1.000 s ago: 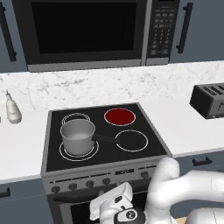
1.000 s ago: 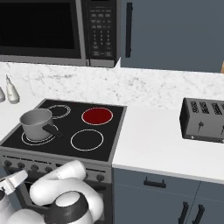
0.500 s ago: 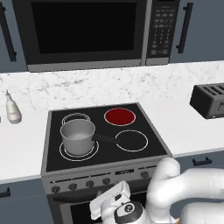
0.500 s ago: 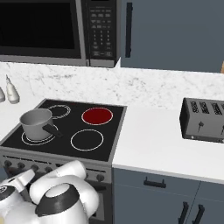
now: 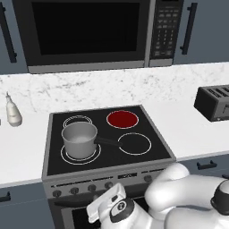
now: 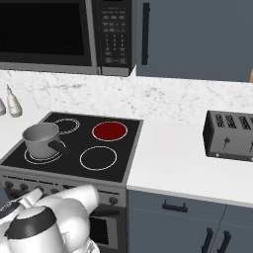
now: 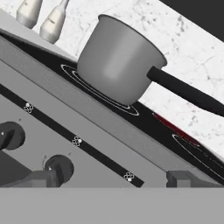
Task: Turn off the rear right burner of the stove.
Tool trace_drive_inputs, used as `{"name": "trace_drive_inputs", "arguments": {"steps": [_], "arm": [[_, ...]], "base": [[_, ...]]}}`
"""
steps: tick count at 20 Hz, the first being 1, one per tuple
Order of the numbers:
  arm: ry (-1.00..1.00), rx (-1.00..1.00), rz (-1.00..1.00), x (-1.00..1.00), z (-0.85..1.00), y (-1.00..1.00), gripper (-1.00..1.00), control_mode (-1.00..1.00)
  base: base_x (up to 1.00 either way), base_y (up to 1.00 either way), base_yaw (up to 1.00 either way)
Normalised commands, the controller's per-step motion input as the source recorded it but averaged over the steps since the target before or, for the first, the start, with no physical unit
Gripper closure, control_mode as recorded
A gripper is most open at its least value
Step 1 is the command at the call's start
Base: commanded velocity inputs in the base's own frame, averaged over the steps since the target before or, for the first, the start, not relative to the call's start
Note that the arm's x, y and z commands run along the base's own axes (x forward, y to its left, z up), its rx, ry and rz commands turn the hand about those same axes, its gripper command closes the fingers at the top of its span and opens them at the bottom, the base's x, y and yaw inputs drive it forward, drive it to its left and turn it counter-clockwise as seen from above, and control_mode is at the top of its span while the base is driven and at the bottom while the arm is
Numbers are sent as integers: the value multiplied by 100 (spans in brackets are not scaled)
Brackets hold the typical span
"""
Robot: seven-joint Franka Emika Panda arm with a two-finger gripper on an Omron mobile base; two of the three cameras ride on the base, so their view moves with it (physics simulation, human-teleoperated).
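Hand view: knobs [image 7: 59, 168] up close

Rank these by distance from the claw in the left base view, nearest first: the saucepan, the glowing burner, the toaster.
1. Saucepan, front left of the stove, just above the claw.
2. Glowing burner, rear right zone.
3. Toaster, far right on the counter.

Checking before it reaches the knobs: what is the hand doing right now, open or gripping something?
Hand: open, holding nothing, its fingertips standing wide apart in front of the stove's knob panel.
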Motion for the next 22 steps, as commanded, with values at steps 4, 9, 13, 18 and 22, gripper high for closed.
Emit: {"name": "trace_drive_inputs", "arguments": {"steps": [4,9,13,18,22], "arm": [[-7,4,0,1,-16,6,-100,-100],[0,2,0,26,-4,0,-100,-100],[0,0,0,43,-3,3,-100,-100],[0,0,0,32,-3,0,-100,-100],[0,0,0,0,-31,0,-100,-100]], "base": [[0,0,0],[0,0,0],[0,0,0],[0,0,0],[0,0,0]]}}
